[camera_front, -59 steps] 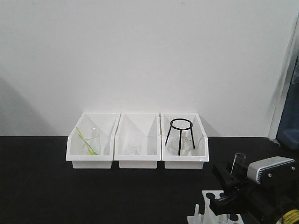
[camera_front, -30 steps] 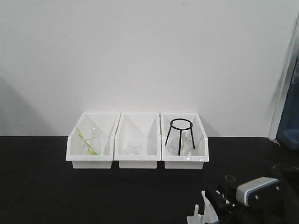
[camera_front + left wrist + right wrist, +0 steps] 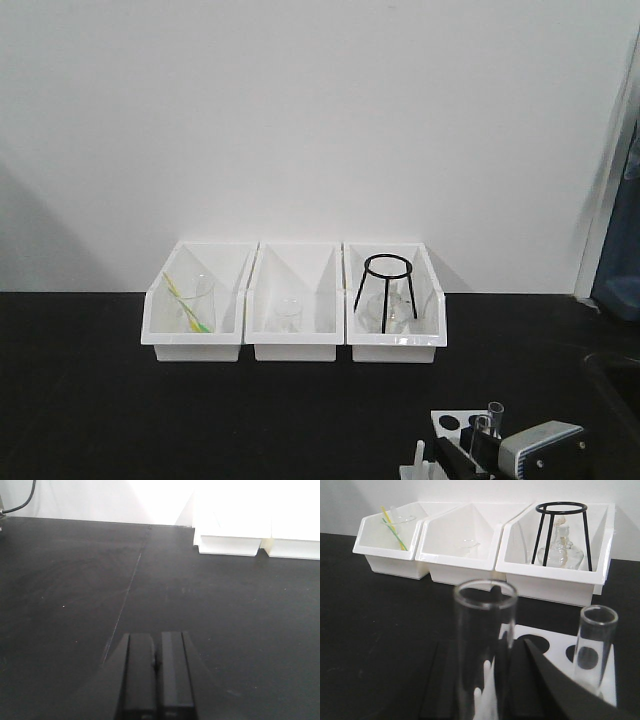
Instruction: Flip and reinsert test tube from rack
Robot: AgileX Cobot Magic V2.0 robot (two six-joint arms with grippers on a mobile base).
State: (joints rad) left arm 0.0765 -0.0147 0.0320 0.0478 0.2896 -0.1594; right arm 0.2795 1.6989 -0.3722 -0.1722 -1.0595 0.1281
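Observation:
The white rack (image 3: 555,639) lies low in the right wrist view, its top plate with round holes. It also shows at the bottom right of the front view (image 3: 450,421). My right gripper (image 3: 485,695) is shut on a clear test tube (image 3: 482,630), held upright with its open mouth up, at the rack's near left side by the white pegs (image 3: 489,692). In the front view this tube (image 3: 481,430) stands in the rack. A second tube (image 3: 594,640) stands in a rack hole to the right. My left gripper (image 3: 156,652) is shut and empty over the black table.
Three white open-front bins (image 3: 295,345) stand in a row at the back by the wall. The left bin holds a beaker with yellow-green sticks (image 3: 190,300). The right bin holds a black tripod stand (image 3: 387,290) over a glass burner. The black tabletop (image 3: 150,410) spreads to the left.
My right gripper has come down with the tube from above the rack to the level of the rack's top plate. The left gripper shows no earlier view.

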